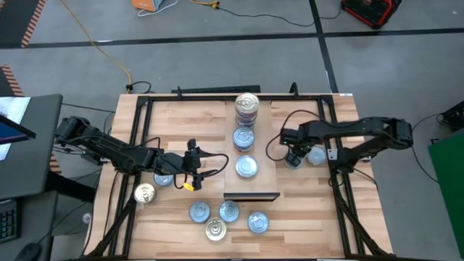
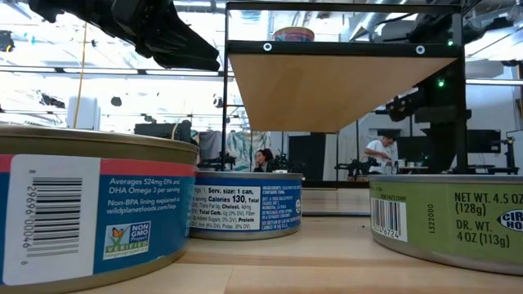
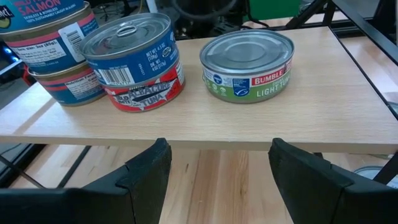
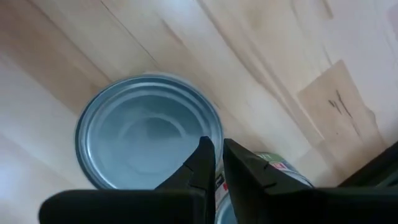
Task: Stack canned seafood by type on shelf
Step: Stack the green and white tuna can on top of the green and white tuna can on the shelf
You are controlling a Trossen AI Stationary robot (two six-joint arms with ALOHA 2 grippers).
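The shelf is a smooth, pale wood board that sits a bit higher than the striped wood counter, so the tins on it are kept apart from the loose ones. On the shelf the round flat tins make a line: a small pile of tins at the far end, then a blue tin on a red one, then a green-label tin by itself. This looks like sorting by kind. More tins wait on the counter in front of the shelf, some with light-blue tops and some shiny gold. The left gripper hangs just in front of the shelf edge with its dark fingers spread wide and nothing between them. The right gripper hangs over a tin with a smooth ringed top beside the shelf, its fingers pressed almost together, holding nothing that I can see.
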